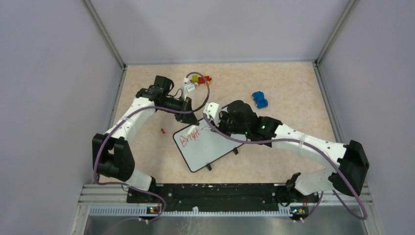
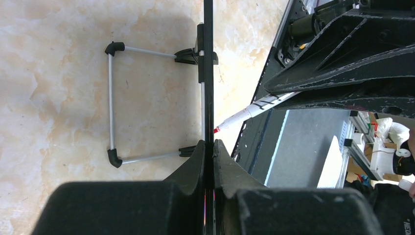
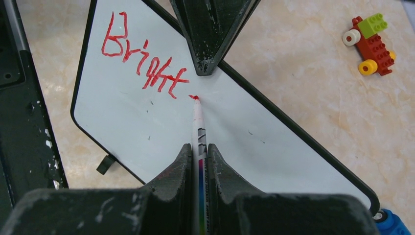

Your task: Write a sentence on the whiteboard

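Your whiteboard [image 1: 208,149], mid-table [image 1: 293,88], looks light, stiff and apt to skid, so your left gripper [image 2: 209,145] pinching its thin far edge suits it, while your right gripper [image 3: 198,148] pinches the slim marker [image 3: 197,115], tip on the unfinished sentence [image 3: 142,61].

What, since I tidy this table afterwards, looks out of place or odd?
A small red piece, perhaps a cap, lies loose on the table left of the whiteboard. The whiteboard sits skewed to the table's edges, the left gripper shut on its far edge. A brick toy and blue toy car lie behind, unrelated to writing.
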{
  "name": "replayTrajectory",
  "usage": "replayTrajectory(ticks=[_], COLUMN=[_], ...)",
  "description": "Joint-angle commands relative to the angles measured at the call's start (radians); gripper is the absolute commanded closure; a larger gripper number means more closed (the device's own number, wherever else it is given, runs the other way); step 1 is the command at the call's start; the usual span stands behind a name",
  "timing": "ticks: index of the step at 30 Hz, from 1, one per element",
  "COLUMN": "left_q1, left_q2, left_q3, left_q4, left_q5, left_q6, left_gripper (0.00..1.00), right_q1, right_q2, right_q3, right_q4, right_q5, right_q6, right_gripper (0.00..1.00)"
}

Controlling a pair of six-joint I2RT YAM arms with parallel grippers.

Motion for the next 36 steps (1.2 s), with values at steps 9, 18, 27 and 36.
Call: replayTrajectory(ticks=[9,18,27,36], left_q1=[-0.009,-0.009,-0.009,-0.009], left_q2=[0.001,0.003,0.001,0.002], left_q3=[-0.001,-0.002,-0.004,-0.005], left_q4=[-0.04,-0.039,-0.04,-0.037], left_q5=[0.024,0.025,0.022,0.02], left_q6=[0.02,0.022,0.019,0.018], left_gripper=[1.0,1.0,1.0,1.0], right_q1=[-0.025,-0.011,0.006,0.006], right_q2=[0.032,0.042,0.025,-0.013], right_q3=[0.093,0.073,0.02,-0.026], right_q4=[0.035,0.023,0.016,0.008], right_q5=[-0.004,-0.022,-0.021,-0.012], right_q6=[0.016,0.018,0.022,0.027], right_gripper=[1.0,1.0,1.0,1.0])
